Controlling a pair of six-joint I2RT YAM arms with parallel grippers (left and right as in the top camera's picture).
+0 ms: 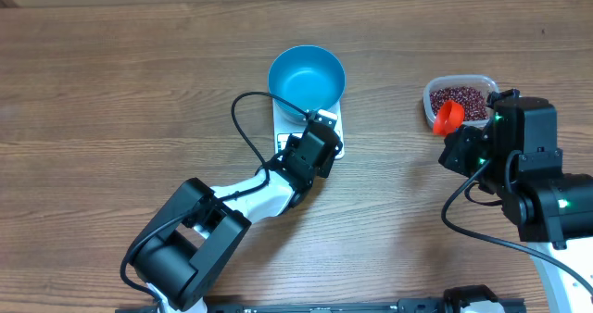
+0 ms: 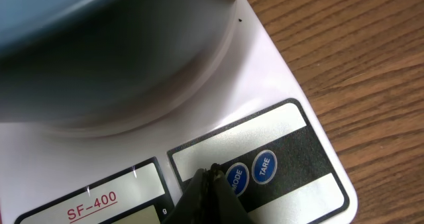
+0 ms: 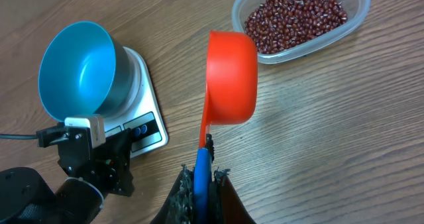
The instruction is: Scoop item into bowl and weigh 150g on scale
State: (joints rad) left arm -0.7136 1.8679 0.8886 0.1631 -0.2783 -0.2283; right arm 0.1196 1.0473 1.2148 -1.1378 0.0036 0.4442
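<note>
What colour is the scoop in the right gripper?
The scoop is orange-red, its handle end blue; clearest in the right wrist view.

Black-and-white arms (image 1: 259, 188), looping black cables (image 1: 234, 114), green lights (image 1: 562, 203)

Scale (image 2: 265, 71): red underlined "SF-400" on front panel. Blue MODE button (image 2: 236, 178), TARE button (image 2: 264, 166) alongside.

**Blue, White, Red**

The bowl (image 1: 307, 77) was bright blue, the scale (image 2: 255, 91) white with a black strip, blue round buttons (image 2: 265, 166) and red SF-400 lettering (image 2: 91, 204). The beans (image 3: 295, 15) showed dark red-brown, the measuring scoop (image 3: 232, 78) vivid orange-red on a blue handle (image 3: 202, 177), the table (image 1: 111, 91) brown wood-grain.
</note>
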